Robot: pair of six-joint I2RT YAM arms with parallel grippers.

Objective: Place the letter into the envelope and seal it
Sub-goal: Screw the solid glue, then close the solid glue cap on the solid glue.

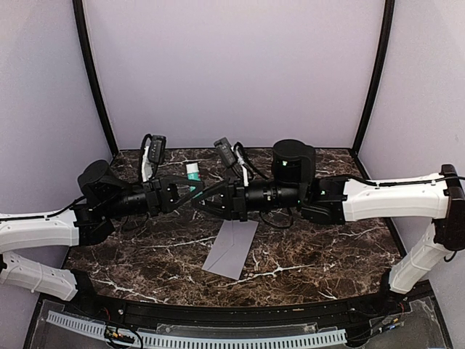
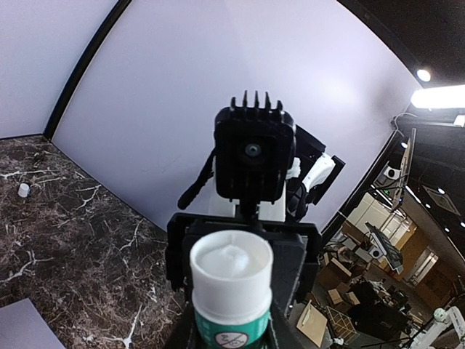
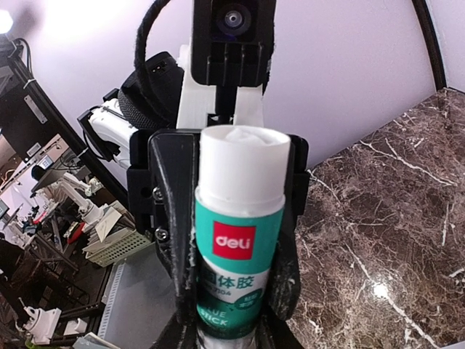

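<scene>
My left gripper (image 1: 187, 192) and right gripper (image 1: 200, 198) meet above the table (image 1: 327, 247), and I see each clamped narrowly on the same uncapped glue stick (image 3: 240, 240). The envelope (image 1: 232, 251) lies flat nearby.

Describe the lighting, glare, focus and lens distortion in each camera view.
Top external: even, diffuse light, no glare; the envelope on the marble table is sharp. Left wrist: heavy fisheye curving the wall edge; ceiling lights blown out at right; the near glue stick slightly soft. Right wrist: the stick's label sharp; a bright glare spot on the marble; a lamp flaring top left.
</scene>
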